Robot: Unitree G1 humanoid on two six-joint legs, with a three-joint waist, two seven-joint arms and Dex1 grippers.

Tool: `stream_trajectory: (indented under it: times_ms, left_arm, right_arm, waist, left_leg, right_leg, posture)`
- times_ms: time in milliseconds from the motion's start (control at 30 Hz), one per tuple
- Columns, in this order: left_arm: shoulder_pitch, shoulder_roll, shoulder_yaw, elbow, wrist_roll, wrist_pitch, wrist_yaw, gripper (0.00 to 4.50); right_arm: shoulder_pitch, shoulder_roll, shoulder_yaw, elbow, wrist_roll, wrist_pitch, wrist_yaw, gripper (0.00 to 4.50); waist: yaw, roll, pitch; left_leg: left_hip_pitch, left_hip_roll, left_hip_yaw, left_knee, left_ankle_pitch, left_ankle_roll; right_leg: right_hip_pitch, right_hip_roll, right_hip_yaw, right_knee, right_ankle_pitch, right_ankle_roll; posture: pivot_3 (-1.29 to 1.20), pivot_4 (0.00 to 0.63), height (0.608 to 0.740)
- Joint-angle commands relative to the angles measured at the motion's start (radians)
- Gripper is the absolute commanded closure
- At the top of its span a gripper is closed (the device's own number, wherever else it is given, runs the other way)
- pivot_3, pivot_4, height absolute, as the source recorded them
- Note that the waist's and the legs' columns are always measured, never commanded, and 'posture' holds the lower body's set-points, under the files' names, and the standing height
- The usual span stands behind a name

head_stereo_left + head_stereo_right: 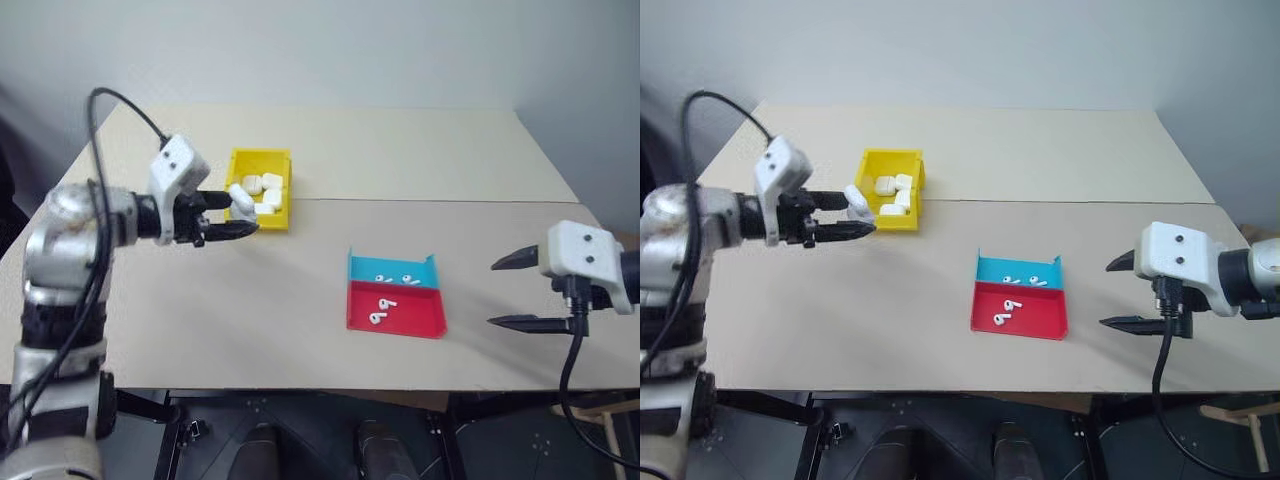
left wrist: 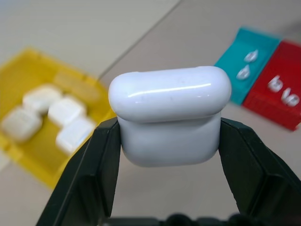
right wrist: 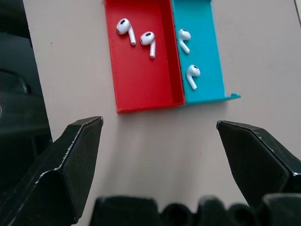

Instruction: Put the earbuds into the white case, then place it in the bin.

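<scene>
My left gripper [image 1: 243, 212] is shut on the white case [image 2: 170, 117], whose lid is closed. It holds the case just off the near left corner of the yellow bin [image 1: 260, 153]; I cannot tell whether the case is over the rim. Several more white cases [image 1: 262, 192] lie inside the bin. Two earbuds [image 3: 136, 37] lie in the red tray [image 3: 141, 80] and two others [image 3: 188, 56] in the blue tray [image 3: 202, 28] beside it. At the table's right, my right gripper [image 1: 492, 294] stands open and empty, pointing toward the trays from a short distance.
The red and blue trays [image 1: 395, 295] sit joined near the middle of the beige table [image 1: 250, 320]. A seam runs across the table behind the trays. Black cables hang from both wrists.
</scene>
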Motion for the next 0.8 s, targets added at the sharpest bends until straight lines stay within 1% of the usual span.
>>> stream_trajectory:
  times_ms: [33,100,200,233,333,433,467,600,800]
  left_arm:
    - [0.12,-0.106,0.048,-0.098,-0.073,-0.229,0.043,1.69]
    - [0.189,-0.15,0.033,-0.104,-0.086,-0.322,0.049,1.69]
    - [0.27,-0.254,0.046,-0.078,-0.164,-0.494,0.022,1.69]
    - [0.291,-0.263,0.042,-0.068,-0.175,-0.538,0.001,1.69]
    - [0.332,-0.264,0.018,-0.024,-0.194,-0.647,-0.065,1.69]
    - [0.371,-0.265,-0.005,0.014,-0.203,-0.738,-0.113,1.69]
    - [0.382,-0.262,-0.016,0.031,-0.19,-0.767,-0.12,1.69]
    - [0.42,-0.26,-0.055,0.07,-0.147,-0.86,-0.107,1.69]
    - [0.475,-0.259,-0.084,0.045,-0.148,-0.916,-0.062,1.69]
  right_arm:
    - [-0.118,0.004,0.101,-0.093,0.022,0.105,-0.037,0.0]
    - [-0.194,0.037,0.18,-0.129,0.017,0.156,-0.061,0.0]
    - [-0.282,0.085,0.306,-0.177,-0.04,0.18,-0.082,0.0]
    - [-0.308,0.1,0.345,-0.187,-0.061,0.184,-0.085,0.0]
    - [-0.393,0.15,0.45,-0.192,-0.114,0.183,-0.067,0.0]
    - [-0.466,0.177,0.552,-0.178,-0.2,0.116,-0.013,0.58]
    - [-0.491,0.196,0.59,-0.163,-0.239,0.096,-0.007,0.89]
    - [-0.574,0.279,0.729,-0.101,-0.379,0.066,0.024,0.89]
    - [-0.627,0.375,0.831,-0.027,-0.49,0.051,0.072,0.89]
  waist:
    - [0.001,0.001,0.0]
    - [0.004,0.0,-0.001]
    - [0.009,0.0,-0.001]
    - [0.012,0.0,-0.001]
    - [0.016,0.0,-0.001]
    - [0.016,0.0,-0.001]
    - [0.016,0.0,-0.001]
    - [0.015,0.001,-0.001]
    - [0.015,0.001,-0.001]
  left_leg:
    - [0.0,0.0,0.0,0.0,0.0,0.0]
    - [0.001,0.0,0.0,0.001,0.0,0.0]
    - [0.0,0.0,0.0,0.001,0.0,0.0]
    - [-0.001,0.0,0.0,0.001,0.0,0.0]
    - [-0.001,0.0,0.0,0.001,0.0,0.0]
    - [-0.001,0.0,0.0,0.001,0.0,0.0]
    - [-0.001,0.0,0.0,0.001,0.0,0.0]
    - [0.0,0.0,0.0,0.001,0.0,0.0]
    - [-0.001,0.0,0.0,0.001,0.0,0.001]
  right_leg:
    - [0.0,0.0,0.0,0.0,0.0,0.0]
    - [0.001,0.0,0.0,0.0,0.0,0.0]
    - [0.0,0.0,0.0,0.0,0.0,0.0]
    - [0.0,0.0,0.0,0.0,0.0,0.0]
    - [-0.001,0.0,0.0,-0.001,0.0,0.0]
    - [0.0,0.0,0.0,-0.001,0.0,0.0]
    - [0.0,0.0,0.0,-0.001,0.0,0.0]
    - [0.0,0.0,0.0,-0.001,0.0,0.0]
    - [-0.001,0.0,0.0,-0.001,0.0,0.0]
  posture:
    - [0.0,0.15,0.74]
    - [0.0,0.15,0.74]
    - [0.0,0.15,0.74]
    - [0.0,0.15,0.74]
    - [0.0,0.15,0.74]
    - [0.0,0.15,0.74]
    - [0.0,0.15,0.74]
    - [0.0,0.15,0.74]
    - [0.0,0.15,0.74]
